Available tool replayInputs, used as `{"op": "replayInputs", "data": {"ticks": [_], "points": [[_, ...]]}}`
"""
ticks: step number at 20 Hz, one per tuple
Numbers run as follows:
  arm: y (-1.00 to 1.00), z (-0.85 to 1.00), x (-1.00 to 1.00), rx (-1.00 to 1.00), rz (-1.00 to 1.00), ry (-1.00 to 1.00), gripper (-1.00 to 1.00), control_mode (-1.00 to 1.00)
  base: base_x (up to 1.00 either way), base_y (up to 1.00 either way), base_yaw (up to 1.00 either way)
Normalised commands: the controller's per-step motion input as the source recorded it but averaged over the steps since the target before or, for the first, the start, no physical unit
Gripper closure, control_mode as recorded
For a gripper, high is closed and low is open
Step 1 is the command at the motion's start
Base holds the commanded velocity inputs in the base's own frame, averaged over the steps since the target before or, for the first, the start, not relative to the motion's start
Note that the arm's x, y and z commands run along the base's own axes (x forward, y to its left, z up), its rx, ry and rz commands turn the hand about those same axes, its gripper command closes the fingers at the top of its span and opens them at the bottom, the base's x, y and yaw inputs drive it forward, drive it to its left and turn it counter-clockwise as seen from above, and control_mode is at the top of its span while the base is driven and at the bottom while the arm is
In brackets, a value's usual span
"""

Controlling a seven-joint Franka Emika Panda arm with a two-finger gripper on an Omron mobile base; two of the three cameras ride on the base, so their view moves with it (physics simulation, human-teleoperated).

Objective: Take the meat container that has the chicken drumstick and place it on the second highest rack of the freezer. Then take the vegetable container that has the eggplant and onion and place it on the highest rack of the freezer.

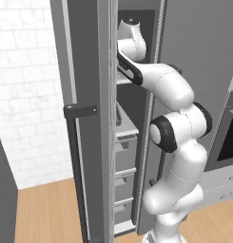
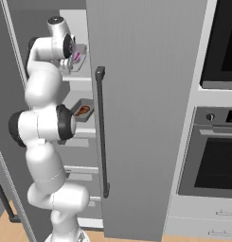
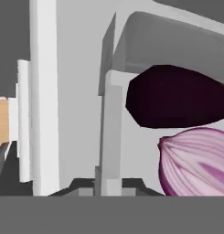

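Inside the freezer (image 2: 136,118), at the upper shelf (image 2: 79,78), the arm is being held high with its gripper (image 2: 72,59) reaching into the open cabinet. A grey tray (image 2: 79,59) is being carried at the gripper, just above the front edge of that shelf — a pink spot of onion (image 2: 76,56) is showing in it in the right base view. Whether the tray is touching the shelf cannot be told.

Close up in the hand view, the tray's wall (image 3: 111,132) is being pinched between the fingertips, which are nearly pressed together on it. Behind that wall the eggplant (image 3: 177,98) is lying against the far rim, and the onion (image 3: 195,162) is sitting just beside it, nearer the gripper; the two are being seen touching or almost so.

One shelf down — on the lower shelf (image 2: 84,133), near its front edge — a second tray (image 2: 82,111) is being seen with the drumstick (image 2: 82,111) in it. Grey drawers (image 1: 123,156) are stacked below the shelves, and the door (image 1: 82,118) with its dark bar handle (image 1: 77,166) is standing open to the left.
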Motion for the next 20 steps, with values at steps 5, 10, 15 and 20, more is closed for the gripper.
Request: {"op": "replayInputs", "data": {"ticks": [5, 10, 15, 20], "points": [[0.02, -0.03, 0.18, -0.03, -0.27, 0.01, 1.00, -1.00, 0.00, 0.00, 0.00], [0.06, -0.04, 0.03, -0.02, -0.19, 0.00, -1.00, -1.00, 0.00, 0.00, 0.00], [-0.01, 0.00, -0.42, 0.00, -0.04, -0.03, -1.00, -1.00, 0.00, 0.00, 0.00], [-0.13, -0.28, -0.35, 0.00, -0.01, -0.01, -1.00, -1.00, 0.00, 0.00, 0.00]]}}
